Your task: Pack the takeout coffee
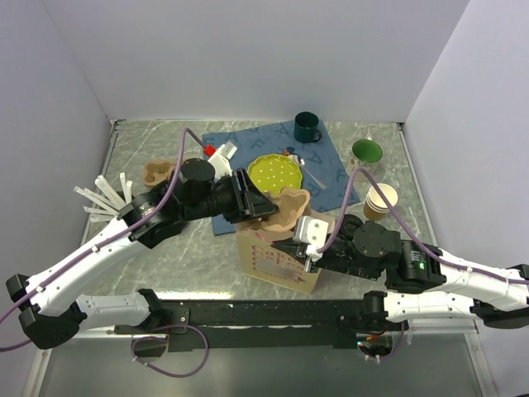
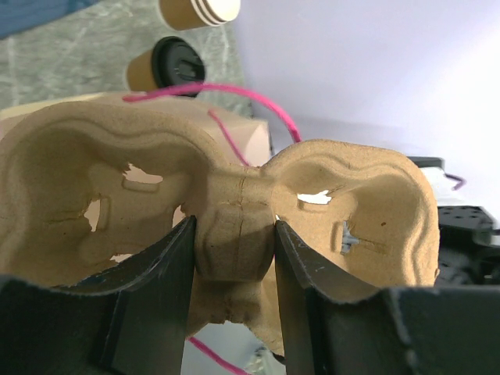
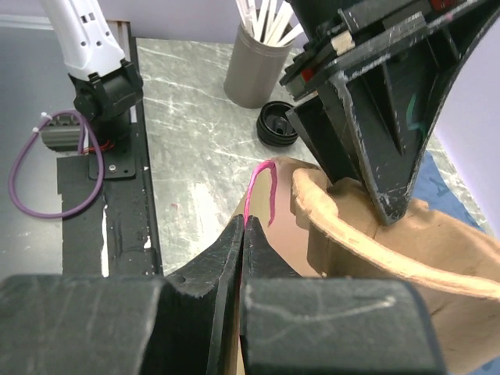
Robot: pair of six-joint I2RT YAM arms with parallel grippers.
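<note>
Between the left jaws, lumpy pulp carrier [image 2: 234, 234]

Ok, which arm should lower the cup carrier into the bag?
Left: the left gripper clamps the cup carrier over the bag; the right gripper is shut on the bag's pink handle.

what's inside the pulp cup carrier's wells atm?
Both wells of the carrier in the left claw look empty; the lidded coffee is outside, beyond it. Claw fingers cover the wells' lower edges.
</note>
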